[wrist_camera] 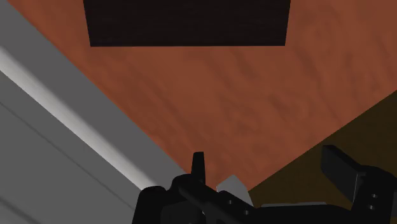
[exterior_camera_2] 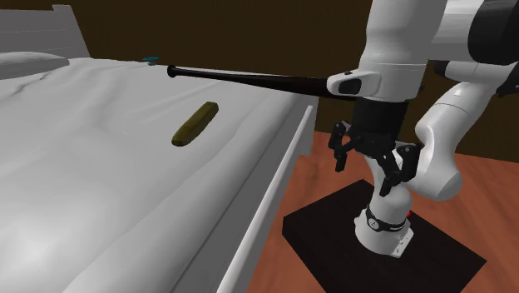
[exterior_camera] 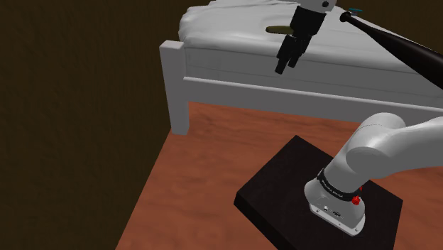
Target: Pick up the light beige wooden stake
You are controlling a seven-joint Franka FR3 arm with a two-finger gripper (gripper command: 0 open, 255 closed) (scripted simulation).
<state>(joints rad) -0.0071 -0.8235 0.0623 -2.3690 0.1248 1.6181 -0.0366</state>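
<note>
1. A white bed [exterior_camera: 234, 74] with a rumpled pale sheet stands on a reddish-brown wooden floor [exterior_camera: 199, 163]. Dark brown walls rise behind it.
2. The black box stand [exterior_camera_2: 333, 237] sits on the floor beside the bed and carries the white arm [exterior_camera_2: 391, 50] with dark joints.
3. A long, dark, slender bat [exterior_camera_2: 249, 79] lies across the mattress, with one end jutting past the bed's edge.
4. The all-black two-finger tool [exterior_camera_2: 370, 171] hangs off the bed's side, over the floor between bed and stand. Its fingers [wrist_camera: 198, 167] are spread apart and grasp nothing.
5. The olive-brown tapered stake [exterior_camera_2: 195, 122] lies flat on the sheet near the bat, well apart from the tool and to its left in the second exterior view.
6. A small teal object [exterior_camera_2: 150, 59] rests by the bat's far tip.
7. A dark band [exterior_camera: 334, 188] on the arm's base bears small pale writing that I cannot read.
</note>
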